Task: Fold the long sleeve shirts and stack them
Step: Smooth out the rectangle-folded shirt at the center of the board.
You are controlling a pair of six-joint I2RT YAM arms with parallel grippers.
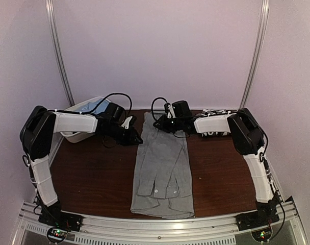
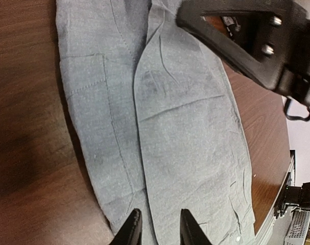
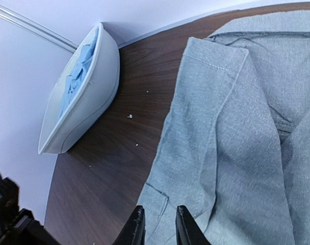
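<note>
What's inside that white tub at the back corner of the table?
Crumpled light blue cloth shows above the rim of the white tub. The tub's wall hides whatever lies deeper inside.

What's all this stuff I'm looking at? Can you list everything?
grey shirt: one, grey, folded long and narrow, middle of the table.
blue shirt: one, light blue, inside the tub.
printed cloth: one, black and white, far right, mostly hidden behind the right arm.
tub: one, white, far left corner.
table: one, dark brown wood.
arms: two, white and black, left arm and right arm.
claws: two, black, left claw and right claw, at the grey shirt's far end.
</note>
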